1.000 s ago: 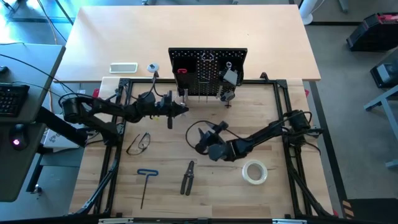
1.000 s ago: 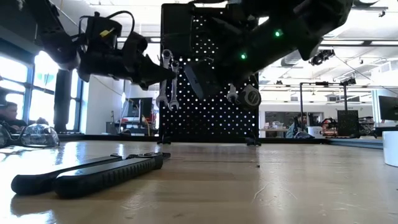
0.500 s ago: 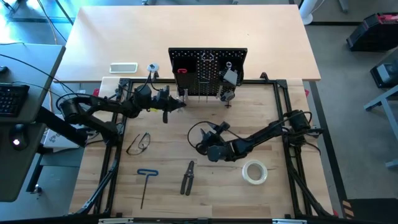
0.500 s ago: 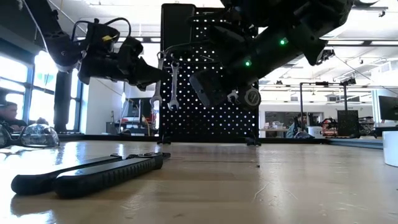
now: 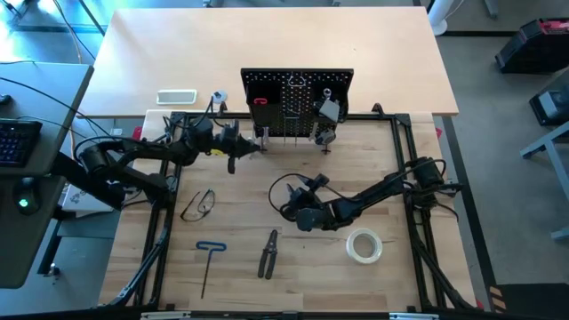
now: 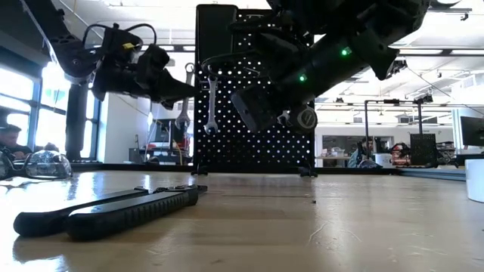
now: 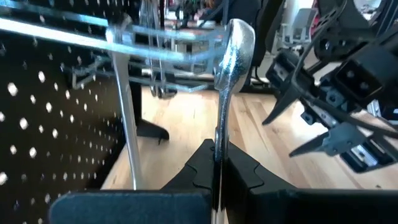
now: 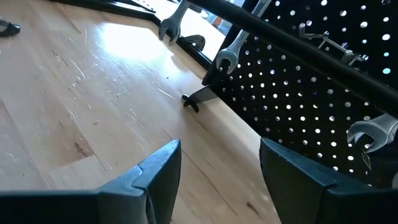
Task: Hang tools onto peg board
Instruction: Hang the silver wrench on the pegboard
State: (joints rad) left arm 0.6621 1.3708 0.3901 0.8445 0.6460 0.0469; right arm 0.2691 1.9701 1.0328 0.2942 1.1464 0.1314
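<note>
My left gripper [image 5: 252, 148] is shut on a silver wrench [image 6: 184, 106] just in front of the left part of the black peg board [image 5: 298, 84]. Beside the held wrench, a second wrench [image 6: 211, 102] hangs by its upper end from a hook on the board. A red-handled tool [image 5: 260, 100] also sits on the board. My right gripper [image 5: 298, 209] hovers open over the table's middle, pointing at the board, with nothing between its fingers [image 8: 158, 171]. My left gripper pinches the wrench's shaft [image 7: 217, 146] between its two fingers, about midway along it. The fingers come in roughly level from the table's left and lie across the wrench. The wrench stands upright and clear of the table, with one end [image 7: 238, 34] above the fingers.
On the table lie safety glasses [image 5: 197, 204], a blue T-handle hex key [image 5: 209, 262], dark-handled pliers [image 5: 268, 253] and a tape roll [image 5: 364, 244]. A white slab [image 5: 176, 96] lies behind the table frame at the far left. Bare wood lies between the tools and the board.
My left gripper has moved slightly to the left with the wrench still pinched and upright. It now sits nearer the board's left edge and farther from the hanging wrench.
</note>
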